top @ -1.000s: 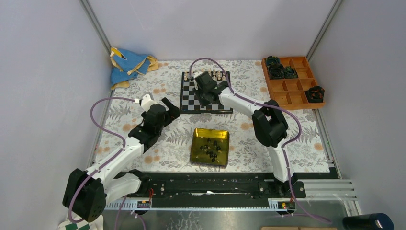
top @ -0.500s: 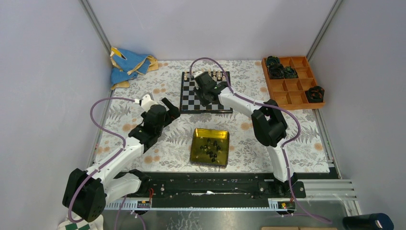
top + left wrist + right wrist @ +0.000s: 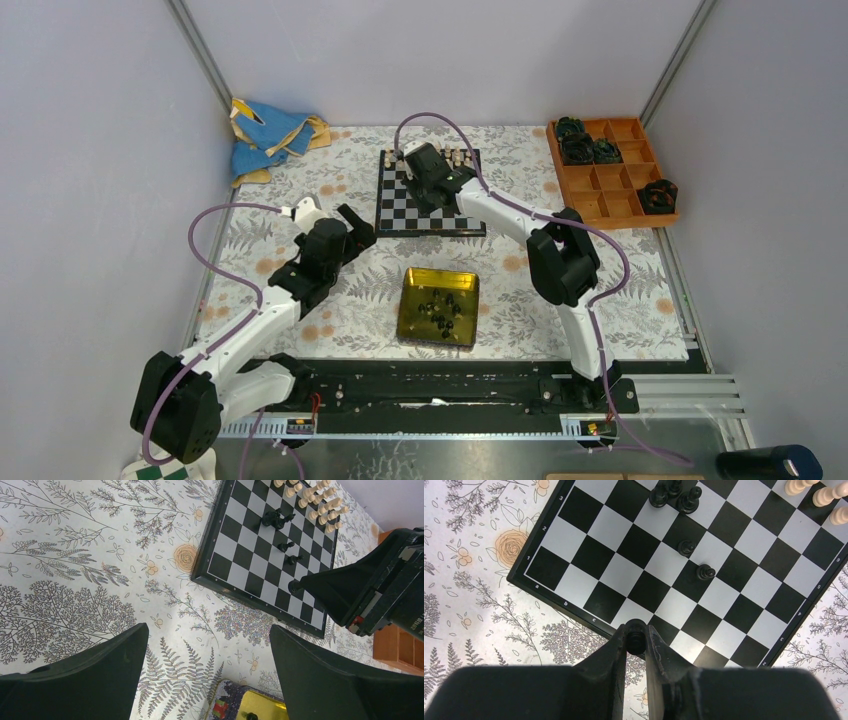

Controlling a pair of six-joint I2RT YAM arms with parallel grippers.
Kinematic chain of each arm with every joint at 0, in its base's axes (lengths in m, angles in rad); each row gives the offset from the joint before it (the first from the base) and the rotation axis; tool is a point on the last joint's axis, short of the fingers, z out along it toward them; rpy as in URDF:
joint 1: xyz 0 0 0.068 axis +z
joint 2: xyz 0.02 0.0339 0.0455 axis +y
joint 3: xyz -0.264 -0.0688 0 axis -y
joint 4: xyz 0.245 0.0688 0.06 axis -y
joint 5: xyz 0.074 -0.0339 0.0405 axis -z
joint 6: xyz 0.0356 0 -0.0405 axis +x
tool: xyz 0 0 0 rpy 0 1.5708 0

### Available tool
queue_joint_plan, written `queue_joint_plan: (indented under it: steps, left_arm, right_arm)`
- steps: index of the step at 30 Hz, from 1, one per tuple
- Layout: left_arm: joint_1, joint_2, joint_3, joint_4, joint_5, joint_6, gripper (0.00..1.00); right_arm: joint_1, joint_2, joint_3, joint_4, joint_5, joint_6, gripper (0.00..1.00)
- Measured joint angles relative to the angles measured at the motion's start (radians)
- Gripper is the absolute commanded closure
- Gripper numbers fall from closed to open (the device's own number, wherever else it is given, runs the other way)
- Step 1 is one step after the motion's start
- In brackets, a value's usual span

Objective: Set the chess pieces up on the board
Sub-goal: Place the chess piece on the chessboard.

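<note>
Board (image 3: 400,214): checkered, black-framed. Yellow tin (image 3: 408,300) on the board's near side, loose black figures (image 3: 440,306) inside. Left gripper (image 3: 207,630) off the board's near-left corner, jaws spread wide, empty. Right gripper (image 3: 635,634) above the board's near edge, pinching one black piece (image 3: 635,641). Five black pieces (image 3: 685,546) stand on the board. Cream pieces (image 3: 315,500) line its far edge.

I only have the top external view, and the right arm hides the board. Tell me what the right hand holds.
Observer: On the right wrist view, the right hand is shut on one black chess piece, above the lettered edge of the board.
Operator: Report the black pieces on the squares.
Observer: Two single black pieces sit mid-board; a tight cluster sits beyond them.
Operator: Now the left hand.
Observer: Left wrist view shows the left hand open and empty, over the floral cloth.
</note>
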Motion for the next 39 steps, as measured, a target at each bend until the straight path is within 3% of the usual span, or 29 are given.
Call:
queue_joint_plan:
  steps: [32,39]
  left_arm:
    - [0.000,0.012,0.000,0.000,0.000,0.000,0.01]
    - [0.000,0.023,0.000,0.000,0.001,0.000,0.01]
  right_arm:
    - [-0.021,0.092,0.027,-0.012,-0.054,0.029,0.90]
    - [-0.030,0.094,0.027,-0.005,-0.071,0.032,0.78]
